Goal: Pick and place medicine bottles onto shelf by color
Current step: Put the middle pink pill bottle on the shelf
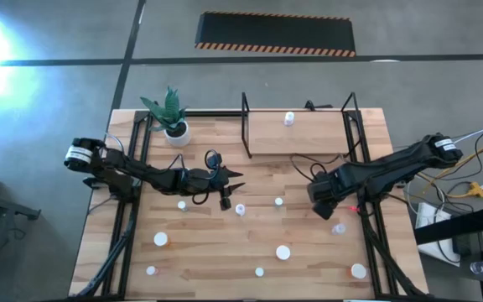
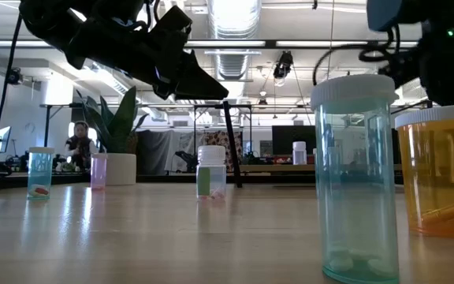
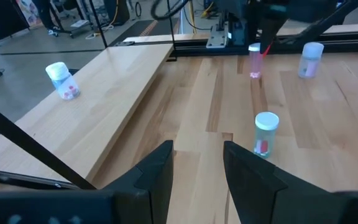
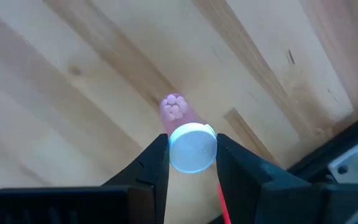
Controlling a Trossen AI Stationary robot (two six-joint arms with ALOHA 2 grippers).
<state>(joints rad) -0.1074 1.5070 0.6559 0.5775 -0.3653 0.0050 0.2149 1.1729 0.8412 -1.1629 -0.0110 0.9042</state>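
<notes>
My right gripper (image 4: 192, 152) is shut on a pink medicine bottle (image 4: 180, 115) with a white cap, at the table's right middle. The bottle also shows in the left wrist view (image 3: 255, 60); in the high view my right gripper (image 1: 321, 203) hides it. My left gripper (image 1: 235, 177) is open and empty above the table's middle, pointing toward the right edge. A clear bottle with red pills (image 3: 266, 132) stands just ahead of it. The shelf (image 1: 296, 134), a light-wood board in black rails, stands at the far edge with one white-capped bottle (image 1: 289, 118) on it. My right gripper pinches the pink bottle's white cap (image 4: 192, 148) between its two fingers, one on each side. The fingers come from above, pointing down. The bottle stays upright below them; whether its base rests on the table I cannot tell.
Several more bottles stand scattered over the near half of the table, among them a teal one (image 2: 353, 173) and an orange one (image 2: 440, 170) at the near edge. A white pot with a green plant (image 1: 173, 117) stands at the far left. Black frame rails run along both table sides.
</notes>
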